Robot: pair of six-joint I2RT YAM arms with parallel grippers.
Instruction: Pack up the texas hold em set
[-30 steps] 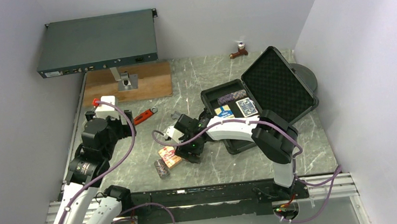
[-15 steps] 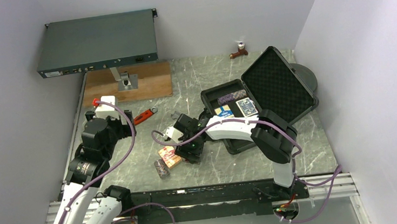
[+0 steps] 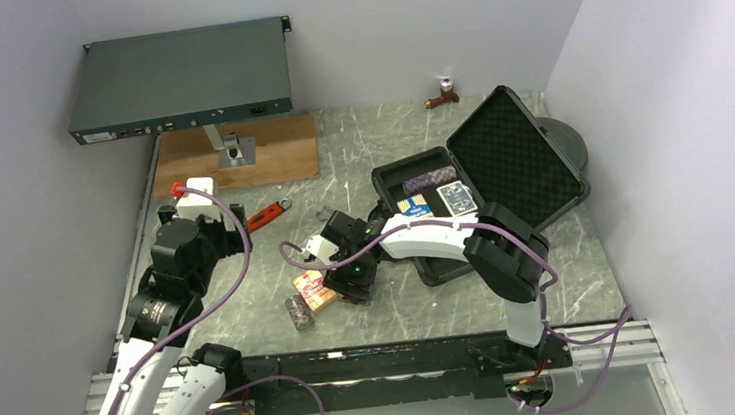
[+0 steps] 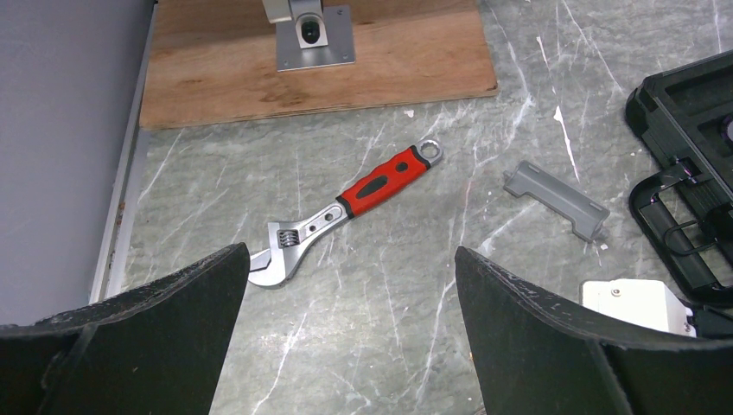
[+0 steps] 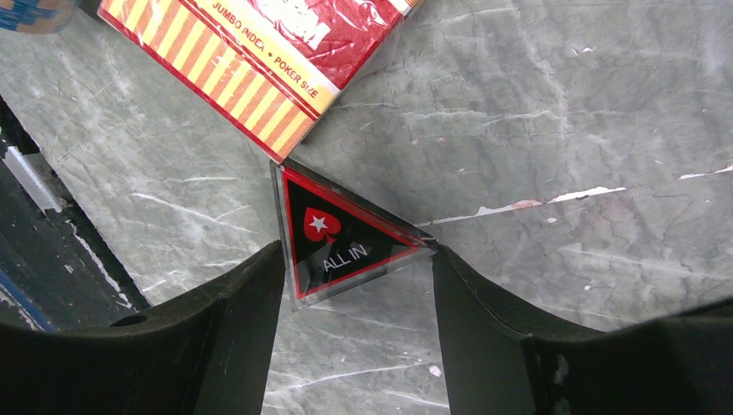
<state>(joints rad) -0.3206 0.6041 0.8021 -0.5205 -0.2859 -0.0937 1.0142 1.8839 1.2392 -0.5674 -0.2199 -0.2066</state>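
Red triangle (image 5: 346,242) of the texas hold em set is pinched flat on the table (image 3: 570,270) by the right gripper (image 5: 356,259).
The triangle, marked ALL IN, is met on both sides by the fingers (image 5: 233,320), and one corner is set against the red-orange card box (image 5: 259,52). A grey chip stack (image 3: 300,316) is seen just beside that box. Farther right the black case (image 3: 378,178) is laid open, with a blue card box (image 3: 457,198), a blue-yellow card box (image 3: 414,206) and more chips held in its slots. The left gripper (image 4: 346,277) is spread wide and empty above the red-handled wrench (image 4: 346,207), near a wooden board (image 4: 216,69).
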